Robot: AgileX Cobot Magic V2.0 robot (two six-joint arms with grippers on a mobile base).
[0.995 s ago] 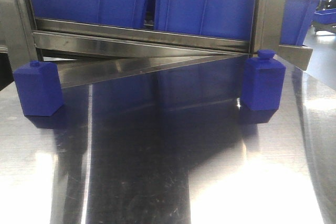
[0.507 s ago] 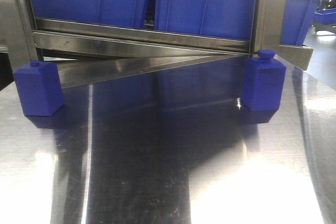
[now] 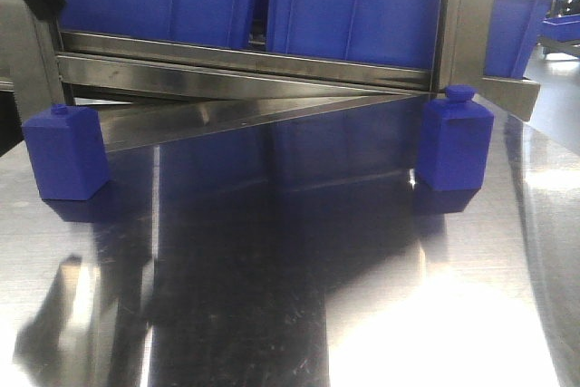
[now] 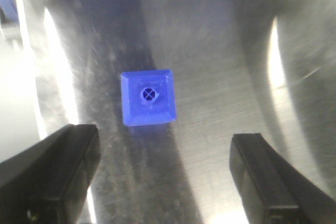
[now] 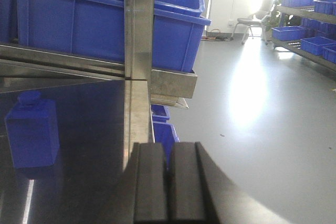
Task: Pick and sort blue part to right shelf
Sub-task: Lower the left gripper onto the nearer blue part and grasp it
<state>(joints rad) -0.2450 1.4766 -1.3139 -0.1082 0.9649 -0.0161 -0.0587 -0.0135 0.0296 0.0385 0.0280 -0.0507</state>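
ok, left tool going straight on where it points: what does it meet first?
Probably the blue part: the left tool, open, points down at the steel table, with the part standing just off its centre line. Depth is unclear, so the fingers may reach bare table beside it instead.

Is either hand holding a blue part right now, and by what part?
Nothing is held. The left hand is open above a blue part, not touching it; the right hand is shut on nothing.
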